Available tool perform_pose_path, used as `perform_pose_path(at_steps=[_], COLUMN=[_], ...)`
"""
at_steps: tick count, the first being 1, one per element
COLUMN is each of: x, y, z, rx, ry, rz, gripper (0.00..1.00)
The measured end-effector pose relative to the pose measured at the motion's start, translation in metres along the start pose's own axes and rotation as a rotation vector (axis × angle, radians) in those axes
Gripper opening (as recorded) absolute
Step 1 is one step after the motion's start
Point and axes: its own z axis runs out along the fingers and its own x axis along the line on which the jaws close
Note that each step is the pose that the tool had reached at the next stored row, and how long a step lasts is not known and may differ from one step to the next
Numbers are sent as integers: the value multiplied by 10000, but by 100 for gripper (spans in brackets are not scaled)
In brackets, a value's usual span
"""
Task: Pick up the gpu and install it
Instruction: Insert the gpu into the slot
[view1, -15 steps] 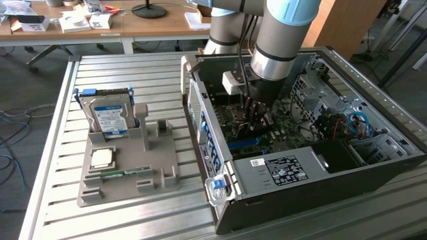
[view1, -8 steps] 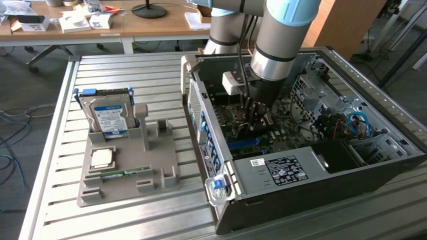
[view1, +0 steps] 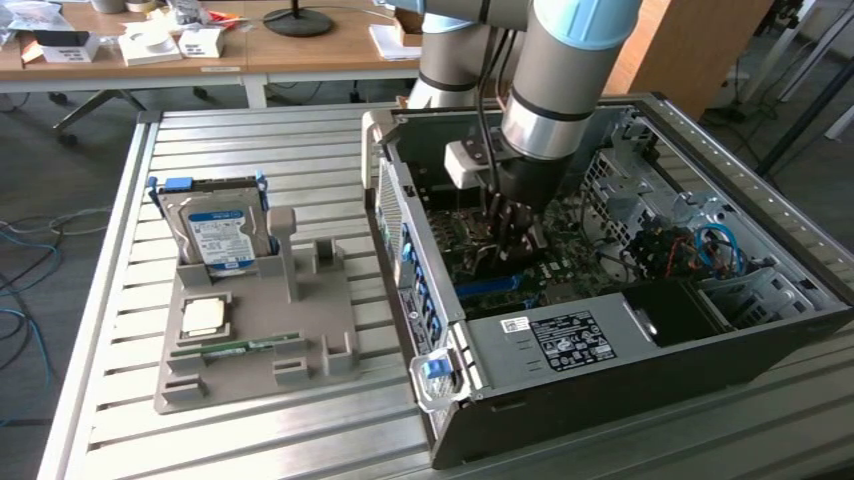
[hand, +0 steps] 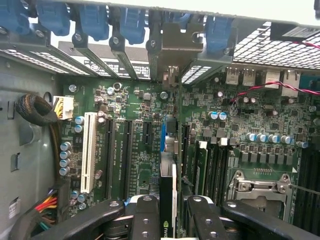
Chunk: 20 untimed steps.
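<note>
Jaws: my gripper (hand: 169, 216) is partway closed, pinching the gpu (hand: 168, 192) across its flat faces.
Handling: thin, stiff and light, but fragile (my judgement); grip bare board near the edge.
Position: the card sits edge-on between my fingers (hand: 145, 217), in line with the blue slot (hand: 163, 137) on the motherboard (hand: 127, 160), inside the case (view1: 747, 335).

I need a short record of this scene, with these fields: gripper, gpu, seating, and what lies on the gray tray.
gripper: inside the open computer case, closed on the gpu
gpu: held on edge over the motherboard slots
seating: cannot tell
gray tray: beside the case, holds an upright hard drive, a processor and a memory stick
</note>
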Motion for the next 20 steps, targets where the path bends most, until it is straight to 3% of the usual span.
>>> perform_pose_path(at_steps=[20], x=[10], y=[-9], z=[-9], rx=[0], ry=[3], rz=[54], gripper=[26])
